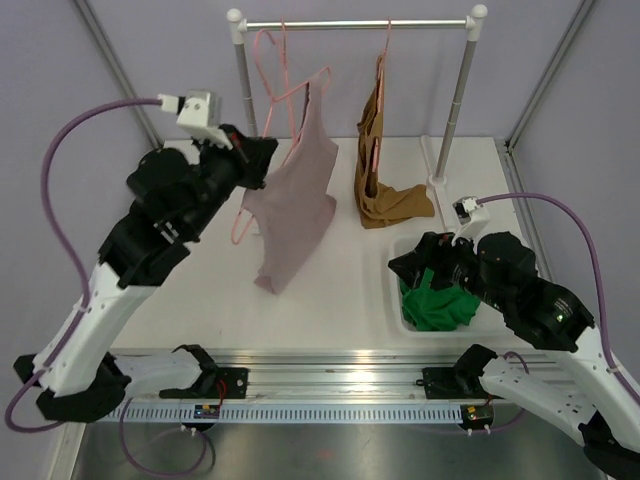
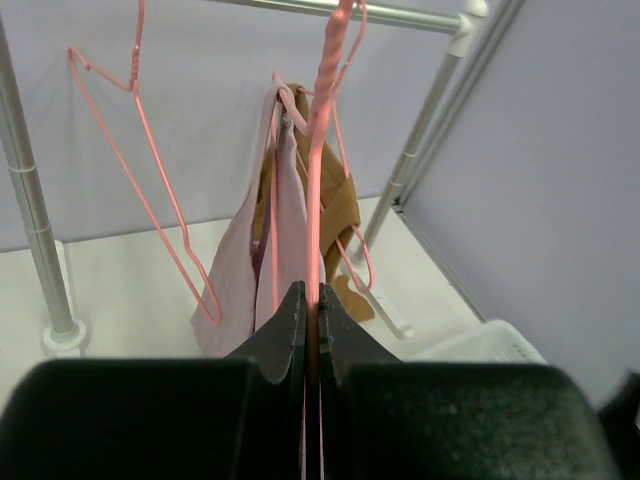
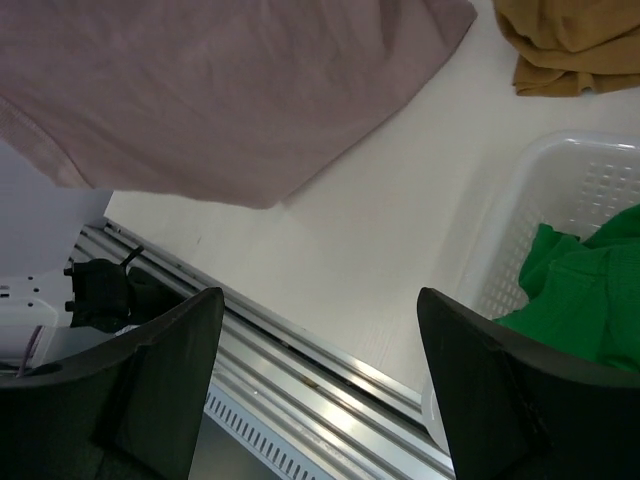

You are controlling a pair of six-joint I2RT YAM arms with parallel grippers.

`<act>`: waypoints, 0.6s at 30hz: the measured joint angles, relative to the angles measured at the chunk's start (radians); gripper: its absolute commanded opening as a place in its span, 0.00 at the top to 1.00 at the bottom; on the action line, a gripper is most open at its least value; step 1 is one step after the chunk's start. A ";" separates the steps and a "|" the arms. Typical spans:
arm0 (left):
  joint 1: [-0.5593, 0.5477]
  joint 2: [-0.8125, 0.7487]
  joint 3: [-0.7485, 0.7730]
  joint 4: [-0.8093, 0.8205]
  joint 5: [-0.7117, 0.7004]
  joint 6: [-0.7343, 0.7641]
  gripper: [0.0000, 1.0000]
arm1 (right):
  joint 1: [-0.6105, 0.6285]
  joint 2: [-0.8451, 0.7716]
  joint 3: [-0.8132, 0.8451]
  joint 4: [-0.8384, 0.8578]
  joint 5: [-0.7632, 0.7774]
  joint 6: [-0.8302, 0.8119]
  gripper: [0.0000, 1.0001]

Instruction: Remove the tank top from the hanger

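Under the rack (image 1: 355, 22), a white table (image 1: 340, 290) fills a booth of lilac-grey walls (image 1: 400, 90). Metal struts (image 1: 115, 65) slant up at the corners, and an aluminium rail (image 1: 340, 372) runs along the table edge farthest from the rack.

The tank top (image 1: 295, 200), dusty pink, hangs below the left half of the rack on a pink wire hanger (image 2: 318, 180). Its body slants forward and its hem hangs well clear of the table. The left gripper (image 2: 311, 300) sits just left of the tank top, its jaws pinched tight on the hanger's wire. An empty hanger (image 2: 140, 180) hangs by the rack's left post.

A brown top (image 1: 385, 195) hangs from the rack's right half, its lower part heaped on the table beside the right post. In front of that post stands a white basket (image 1: 398, 275) holding a green cloth (image 1: 440, 305). The right gripper (image 3: 320, 330) hovers at the basket's left side, jaws spread wide, with nothing between them.
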 measured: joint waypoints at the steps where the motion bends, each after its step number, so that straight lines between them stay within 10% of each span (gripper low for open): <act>1: -0.007 -0.059 -0.039 -0.013 0.008 -0.007 1.00 | 0.000 0.008 0.003 0.011 -0.023 -0.002 0.14; 18: -0.008 -0.747 -0.719 -0.085 0.275 -0.214 1.00 | 0.074 0.373 0.006 0.496 -0.362 0.044 0.04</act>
